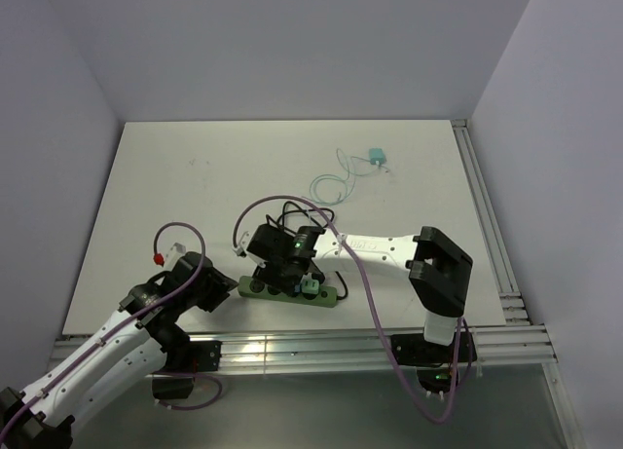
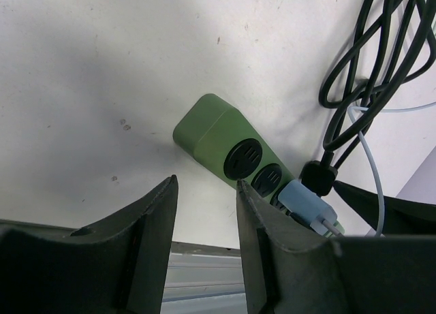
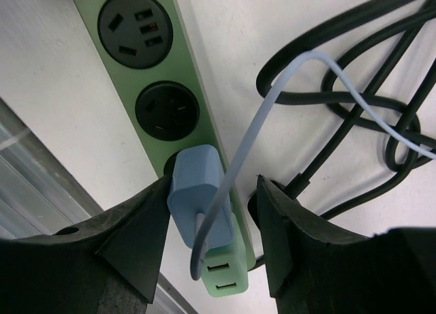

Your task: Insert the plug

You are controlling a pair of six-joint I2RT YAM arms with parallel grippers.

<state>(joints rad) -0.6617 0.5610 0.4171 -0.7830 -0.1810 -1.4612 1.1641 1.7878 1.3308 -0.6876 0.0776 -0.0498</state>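
While straddling the pale blue rounded plastic plug [image 3: 197, 195] with jaws apart, withdraw the right gripper [image 3: 212, 188] straight; otherwise expect to lever that plug, judged seated in a socket of the smooth green plastic power strip [image 2: 208, 127], or to snag its thin pale flexible cable [image 3: 253, 127]. Note the left gripper [image 2: 204, 184] parted, empty, beside the strip's end on the matte white counter [image 2: 102, 69].

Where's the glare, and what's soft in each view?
Top external: even light, soft shadows, one glare streak on the aluminium rail. Left wrist: green power strip sharp, left fingers up close dark and slightly soft. Right wrist: blue plug and sockets crisp, right fingers nearly black, little detail.
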